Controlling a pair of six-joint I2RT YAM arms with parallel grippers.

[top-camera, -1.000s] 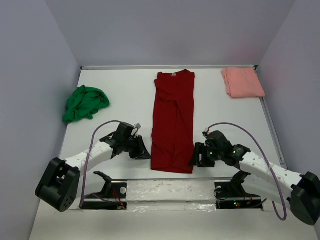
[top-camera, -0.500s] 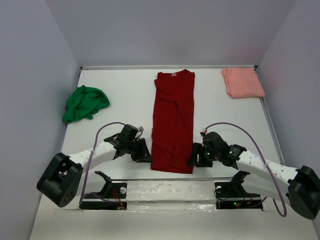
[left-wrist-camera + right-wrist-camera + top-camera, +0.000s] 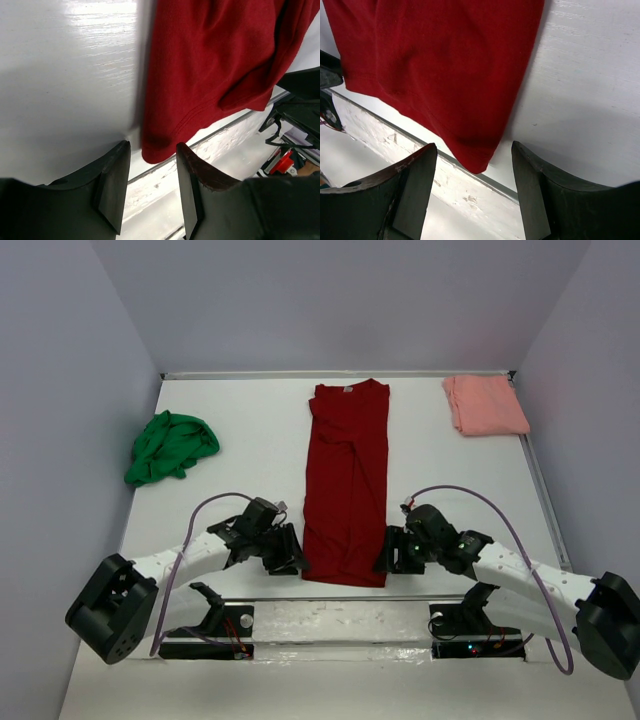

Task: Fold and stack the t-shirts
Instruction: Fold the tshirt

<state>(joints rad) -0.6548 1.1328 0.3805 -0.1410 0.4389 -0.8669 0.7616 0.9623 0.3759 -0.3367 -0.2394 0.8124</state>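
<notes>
Dark red t-shirt [image 3: 346, 485] lies lengthwise on the table [image 3: 250, 430], a near hem corner inside each of my left pincer [image 3: 151, 150] and right pincer [image 3: 474, 152], both apart, empty; pinching shallow may catch one layer and skew the fold

- In the left wrist view, the dark red shirt [image 3: 210, 65] runs off the top and right edges, so only its near end shows.
- In the right wrist view, the same shirt is cut by the top and left edges.
- Both wrist views clip the fingers [image 3: 112, 185] at the bottom edge.
- From above, the left gripper [image 3: 288, 558] and right gripper [image 3: 390, 552] each show a fingertip over the dark red shirt's side edge. Contact with the shirt cannot be told there.
- The green shirt [image 3: 170, 447] is bunched, and its collar and sleeves are indistinguishable.
- The salmon pink shirt [image 3: 485, 405] is folded, with its lower layers hidden.
- The right arm's elbow [image 3: 610, 625] is clipped by the right edge.
- The black and red parts [image 3: 290, 135] are blurred and cut off.
</notes>
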